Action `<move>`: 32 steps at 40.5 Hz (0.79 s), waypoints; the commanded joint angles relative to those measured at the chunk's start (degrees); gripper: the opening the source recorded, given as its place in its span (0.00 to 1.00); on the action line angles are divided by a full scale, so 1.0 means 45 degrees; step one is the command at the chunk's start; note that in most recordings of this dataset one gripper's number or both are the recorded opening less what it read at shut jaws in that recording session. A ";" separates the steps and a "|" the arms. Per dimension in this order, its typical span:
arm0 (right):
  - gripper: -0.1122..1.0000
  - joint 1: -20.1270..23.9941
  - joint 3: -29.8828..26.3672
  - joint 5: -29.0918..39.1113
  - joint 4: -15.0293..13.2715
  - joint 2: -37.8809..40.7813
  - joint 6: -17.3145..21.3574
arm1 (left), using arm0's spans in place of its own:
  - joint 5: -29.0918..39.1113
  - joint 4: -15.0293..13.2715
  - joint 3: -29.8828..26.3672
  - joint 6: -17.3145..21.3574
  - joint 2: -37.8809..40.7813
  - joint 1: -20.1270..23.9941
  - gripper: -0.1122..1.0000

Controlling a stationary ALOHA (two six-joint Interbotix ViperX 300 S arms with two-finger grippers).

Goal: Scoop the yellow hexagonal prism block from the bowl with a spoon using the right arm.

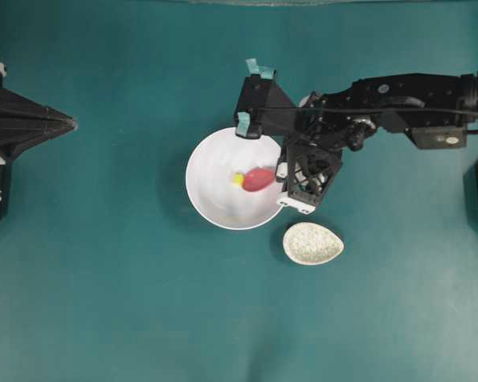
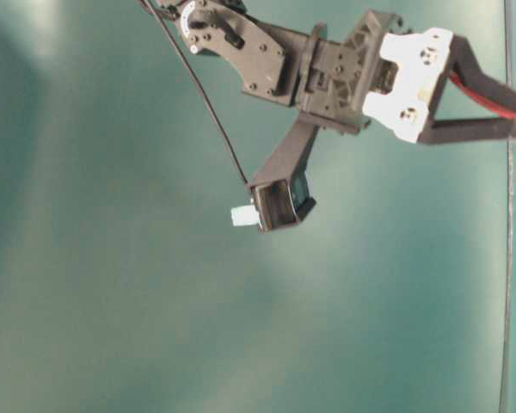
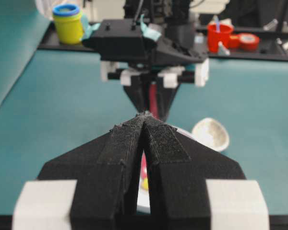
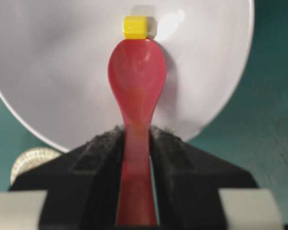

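Overhead: right tool (image 1: 280, 177) reaches in from the right over the bowl's (image 1: 203, 187) rim, spoon (image 1: 259, 178) pointing left into the bowl. Block (image 1: 238, 180) sits on the bowl floor, touching or just off the scoop's left tip, on the spoon's long axis. So the scoop has to go further left along that axis and under the block. Right arm is on it; left tool (image 1: 68, 123) is parked at the left edge, well apart. The spoon handle is hidden under the tool. The speckled rest (image 1: 313, 243) sits on the counter (image 1: 103, 278) just below-right of the bowl.

Table level: only the right arm's wrist (image 2: 344, 73) against the green counter. Bowl is a sliver at the right edge; the spoon's red handle shows between the fingers, block can't be made out.

Left wrist: left tool (image 3: 145, 125) is pinched closed, empty. Its fingers block most of the bowl; a bit of yellow block (image 3: 145, 183) and red spoon shows through the slot. The right arm faces it from beyond.

Right wrist: right tool (image 4: 137, 143) is clamped on the spoon handle (image 4: 136, 187), jaws partly apart by the handle's width. Scoop is straight ahead, block (image 4: 135, 27) right at its tip, centred. Can't tell if the tip is touching or already under the block's edge. Block is not in the scoop yet.
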 commanded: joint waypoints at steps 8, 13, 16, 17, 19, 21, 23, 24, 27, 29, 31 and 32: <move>0.32 0.0215 -0.0527 -0.0684 -0.0020 0.0352 -0.0117 | -0.0059 0.0039 -0.0371 0.0000 0.0078 0.0039 0.09; 0.32 0.0254 -0.0547 -0.1211 -0.0020 0.0449 -0.0137 | -0.0059 0.0039 -0.0371 0.0000 0.0059 0.0039 0.09; 0.32 0.0293 -0.0547 -0.1465 -0.0020 0.0488 -0.0137 | -0.0059 0.0039 -0.0371 0.0000 0.0059 0.0039 0.09; 0.32 0.0293 -0.0547 -0.1523 -0.0020 0.0508 -0.0137 | -0.0059 0.0039 -0.0371 -0.0020 0.0059 0.0039 0.09; 0.32 0.0313 -0.0547 -0.1621 -0.0020 0.0527 -0.0137 | -0.0059 0.0039 -0.0371 -0.0020 0.0059 0.0039 0.09; 0.32 0.0332 -0.0527 -0.1719 -0.0020 0.0586 -0.0137 | -0.0059 0.0039 -0.0371 -0.0020 0.0059 0.0039 0.09; 0.32 0.0332 -0.0547 -0.1836 -0.0020 0.0645 -0.0137 | -0.0059 0.0039 -0.0391 -0.0020 0.0059 0.0039 0.09; 0.32 0.0352 -0.0547 -0.1875 -0.0020 0.0664 -0.0137 | -0.0059 0.0039 -0.0391 -0.0020 0.0059 0.0039 0.09; 0.32 0.0371 -0.0508 -0.2129 -0.0020 0.0742 -0.0137 | -0.0059 0.0039 -0.0391 -0.0039 0.0059 0.0020 0.09; 0.32 0.0391 -0.0488 -0.2285 -0.0020 0.0781 -0.0137 | -0.0059 0.0039 -0.0391 -0.0039 0.0059 0.0039 0.09; 0.32 0.0430 -0.0469 -0.2441 0.0000 0.0820 -0.0137 | -0.0059 0.0039 -0.0391 -0.0039 0.0059 0.0020 0.09; 0.32 0.0410 -0.0449 -0.2500 -0.0020 0.0820 -0.0137 | -0.0059 0.0039 -0.0391 -0.0039 0.0059 0.0020 0.09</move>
